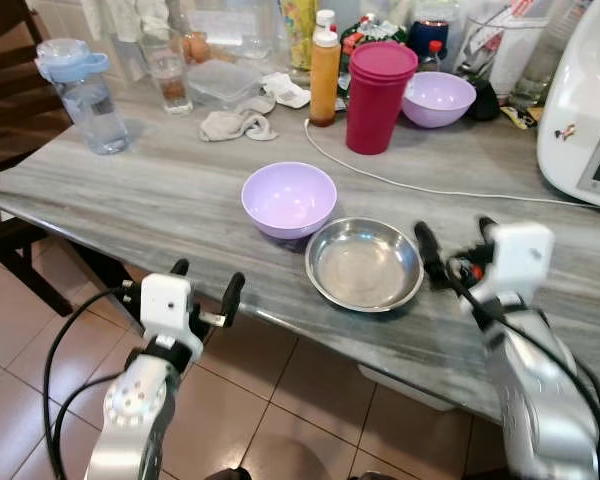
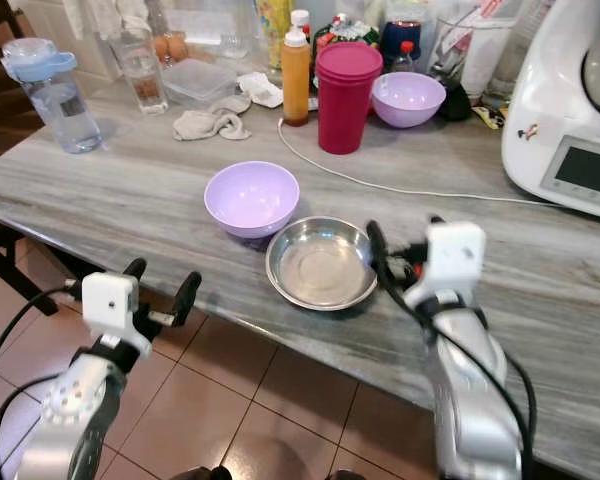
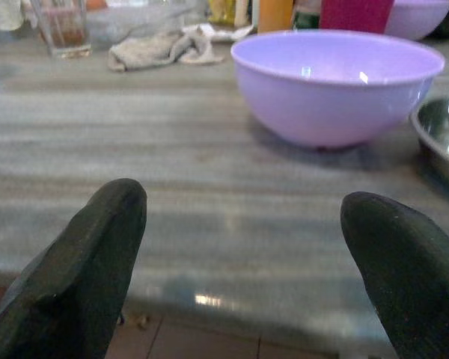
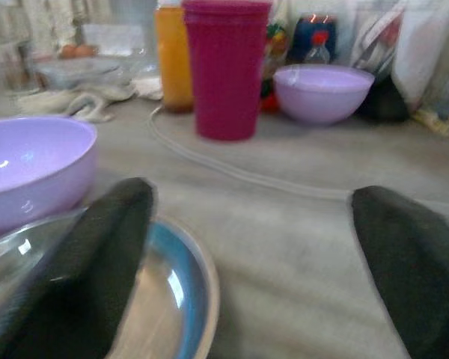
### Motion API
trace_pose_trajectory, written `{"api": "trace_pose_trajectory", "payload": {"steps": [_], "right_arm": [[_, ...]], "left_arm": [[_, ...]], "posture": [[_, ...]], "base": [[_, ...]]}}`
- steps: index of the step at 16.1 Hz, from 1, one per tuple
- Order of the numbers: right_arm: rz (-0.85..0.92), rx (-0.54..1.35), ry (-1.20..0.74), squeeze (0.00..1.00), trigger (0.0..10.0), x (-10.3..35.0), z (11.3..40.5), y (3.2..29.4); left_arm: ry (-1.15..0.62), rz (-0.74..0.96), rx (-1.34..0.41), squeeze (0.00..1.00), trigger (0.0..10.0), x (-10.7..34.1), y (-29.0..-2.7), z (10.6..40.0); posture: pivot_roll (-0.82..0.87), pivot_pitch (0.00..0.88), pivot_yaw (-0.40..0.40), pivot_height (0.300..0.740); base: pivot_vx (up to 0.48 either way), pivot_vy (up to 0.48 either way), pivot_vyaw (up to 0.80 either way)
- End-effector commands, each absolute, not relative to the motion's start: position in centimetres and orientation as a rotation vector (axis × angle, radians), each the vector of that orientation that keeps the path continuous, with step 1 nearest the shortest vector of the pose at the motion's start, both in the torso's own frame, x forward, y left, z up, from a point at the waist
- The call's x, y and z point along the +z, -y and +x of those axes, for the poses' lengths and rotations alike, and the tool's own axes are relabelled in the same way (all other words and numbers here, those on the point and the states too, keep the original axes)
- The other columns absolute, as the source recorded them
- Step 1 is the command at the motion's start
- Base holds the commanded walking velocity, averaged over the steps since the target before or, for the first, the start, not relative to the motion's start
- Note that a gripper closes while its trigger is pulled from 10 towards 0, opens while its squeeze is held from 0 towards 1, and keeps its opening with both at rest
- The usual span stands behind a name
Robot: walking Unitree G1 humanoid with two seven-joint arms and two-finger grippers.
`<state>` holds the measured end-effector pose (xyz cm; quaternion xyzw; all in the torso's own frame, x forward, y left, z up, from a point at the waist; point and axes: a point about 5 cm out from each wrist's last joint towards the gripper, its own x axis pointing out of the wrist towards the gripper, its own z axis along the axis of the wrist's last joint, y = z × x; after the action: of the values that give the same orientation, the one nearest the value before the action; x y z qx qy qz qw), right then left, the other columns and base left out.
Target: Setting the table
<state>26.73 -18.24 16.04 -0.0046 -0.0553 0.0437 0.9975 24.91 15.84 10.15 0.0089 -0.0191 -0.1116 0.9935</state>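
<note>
A steel bowl (image 1: 364, 264) sits near the table (image 1: 130, 200) edge, touching a purple bowl (image 1: 289, 198) to its far left. The right gripper (image 1: 450, 250) hovers just right of it, jaws wide and empty. The left gripper (image 1: 205, 290) hangs before the edge, jaws wide.

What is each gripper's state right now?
Left gripper: open, holding nothing, at the table edge.
Right gripper: open, holding nothing, beside the steel bowl.

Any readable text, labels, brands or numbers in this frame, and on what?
None can be read.
White appliance: a small red mark and a grey display, both too small to make out.
Bottles and packets at the back of the table: labels too blurred.
</note>
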Motion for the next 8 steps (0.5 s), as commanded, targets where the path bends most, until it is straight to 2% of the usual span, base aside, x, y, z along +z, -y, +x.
{"api": "trace_pose_trajectory", "payload": {"steps": [1,5,8], "right_arm": [[0.006,0.060,0.113,0.00,10.0,15.9,26.1,18.0],[0.042,0.167,0.107,0.00,10.0,15.7,26.5,15.2],[0.002,0.166,0.085,0.00,10.0,15.2,27.0,15.6]], "left_arm": [[0.025,0.041,-0.212,0.00,10.0,10.0,-16.0,24.5],[0.073,0.103,-0.041,0.00,10.0,11.3,-19.0,25.8],[0.076,0.120,-0.019,0.00,10.0,11.5,-19.3,25.7]], "posture": [[-0.22,0.133,0.037,0.740],[-0.16,0.103,0.017,0.740],[-0.15,0.117,0.010,0.740]], "base": [[0.000,0.000,0.00],[0.000,0.000,0.00],[0.000,0.000,0.00]]}}
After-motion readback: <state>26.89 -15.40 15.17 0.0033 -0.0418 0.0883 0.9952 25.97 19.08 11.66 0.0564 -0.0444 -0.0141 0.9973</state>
